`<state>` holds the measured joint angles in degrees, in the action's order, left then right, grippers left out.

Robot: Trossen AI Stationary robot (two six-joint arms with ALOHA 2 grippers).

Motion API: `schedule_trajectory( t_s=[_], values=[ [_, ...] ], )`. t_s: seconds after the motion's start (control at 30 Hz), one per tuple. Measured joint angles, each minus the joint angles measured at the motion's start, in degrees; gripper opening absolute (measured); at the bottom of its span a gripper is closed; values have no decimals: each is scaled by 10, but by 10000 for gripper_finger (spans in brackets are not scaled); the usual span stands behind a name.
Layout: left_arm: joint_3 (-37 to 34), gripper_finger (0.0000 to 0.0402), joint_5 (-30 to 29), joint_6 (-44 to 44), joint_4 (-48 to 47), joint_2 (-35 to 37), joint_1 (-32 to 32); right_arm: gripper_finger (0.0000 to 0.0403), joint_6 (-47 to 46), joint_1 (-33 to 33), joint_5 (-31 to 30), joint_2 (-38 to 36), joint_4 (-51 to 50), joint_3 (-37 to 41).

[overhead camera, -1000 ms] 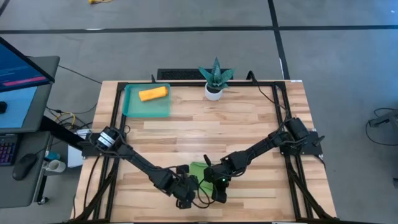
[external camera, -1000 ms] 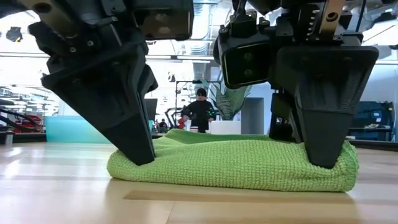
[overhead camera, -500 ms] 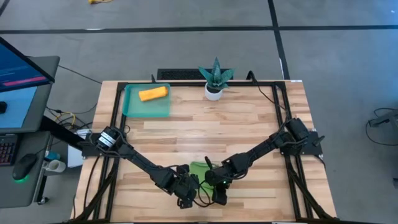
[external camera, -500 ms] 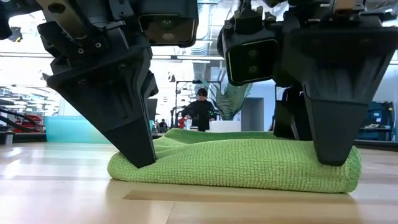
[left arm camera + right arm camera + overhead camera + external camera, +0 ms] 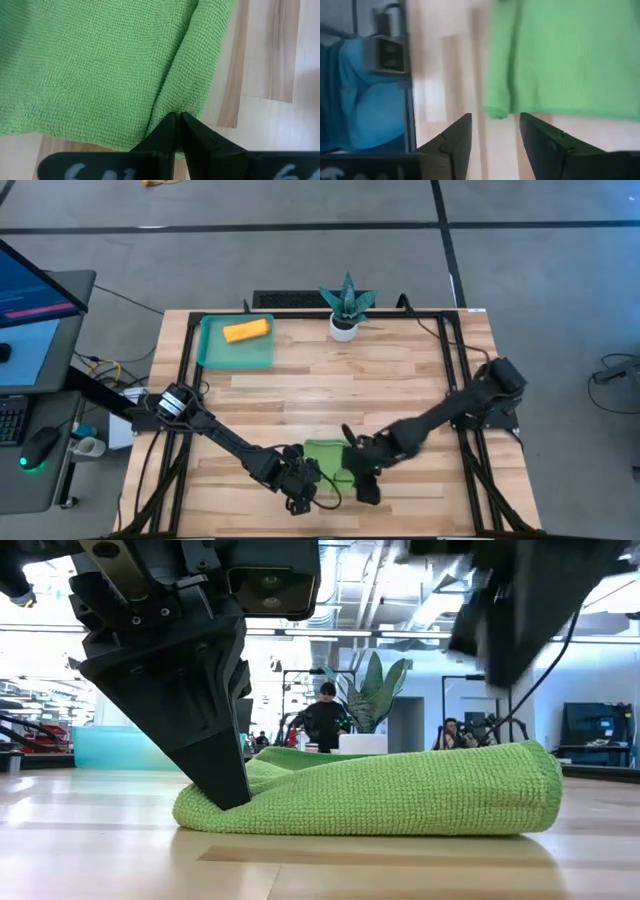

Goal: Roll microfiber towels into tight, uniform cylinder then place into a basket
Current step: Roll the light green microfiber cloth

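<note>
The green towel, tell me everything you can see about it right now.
The green towel is a lime microfiber cloth with a nubby weave, folded into a thick, flattish bundle rather than a tight cylinder. It lies on the wooden table near its front edge, between the two arms. The left gripper is shut on one edge, fingers pinching a fold. The right gripper is open and off the cloth, just past its other end. No tag shows.

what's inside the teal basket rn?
One rolled orange towel lies in the basket, toward its far edge; the rest of the tray is bare. Whatever is under the roll is covered. The green towel is on the table, not in it.
</note>
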<state>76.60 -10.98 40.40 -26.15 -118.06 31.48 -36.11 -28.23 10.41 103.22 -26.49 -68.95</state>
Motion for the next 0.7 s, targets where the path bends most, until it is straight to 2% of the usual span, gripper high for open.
schedule_trajectory(
  t_s=[0.17,0.33,0.43,0.53,0.7],
  values=[
    [0,19,1,0,0,0,0,186,69,-84,-147,-36,36,-1],
    [0,19,2,4,1,0,-2,184,156,-147,-291,-9,137,-2],
    [-1,19,2,13,1,0,-2,184,209,-161,-317,24,172,-1],
    [-1,19,2,13,1,0,-2,180,216,-157,-317,55,186,0],
    [-1,19,2,13,2,0,-2,144,213,-136,-311,89,197,0]
  ],
)
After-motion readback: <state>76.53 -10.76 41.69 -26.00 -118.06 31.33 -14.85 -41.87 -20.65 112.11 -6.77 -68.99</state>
